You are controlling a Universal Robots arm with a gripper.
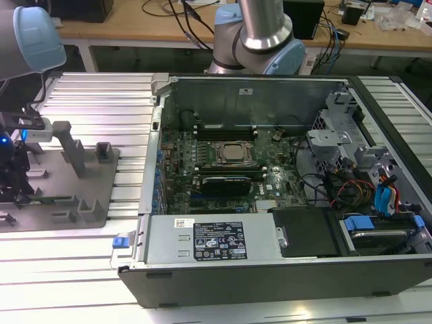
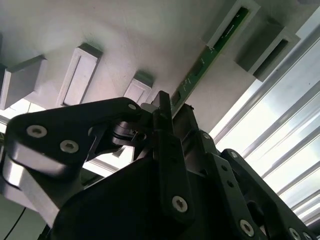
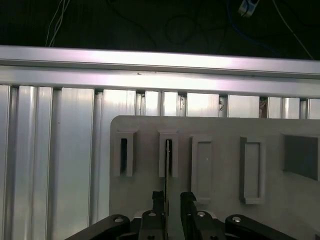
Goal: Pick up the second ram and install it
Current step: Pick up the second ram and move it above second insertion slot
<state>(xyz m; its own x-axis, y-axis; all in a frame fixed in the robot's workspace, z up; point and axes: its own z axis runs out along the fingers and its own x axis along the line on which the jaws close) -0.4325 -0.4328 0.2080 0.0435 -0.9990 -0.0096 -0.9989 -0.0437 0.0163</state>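
Observation:
The second ram (image 3: 167,165) is a thin green stick standing on edge in a slot of the grey fixture tray (image 3: 225,130). In the second wrist view the second ram (image 2: 200,70) runs from a tray slot down to my fingers (image 2: 161,117). My gripper (image 3: 171,200) straddles the stick's near end: one finger lies against it and the other stands a little apart, so the gripper is open. In the exterior view my gripper (image 1: 13,177) hangs over the tray (image 1: 101,169) at the far left, with the stick (image 1: 57,200) low beside it.
The open computer case (image 1: 270,270) fills the middle and the exterior view's right. Its motherboard carries a silver-topped processor (image 1: 231,154) with black socket rails (image 1: 224,132) beside it. Grey posts (image 1: 71,145) rise from the tray. Ribbed aluminium table (image 3: 55,150) surrounds the tray.

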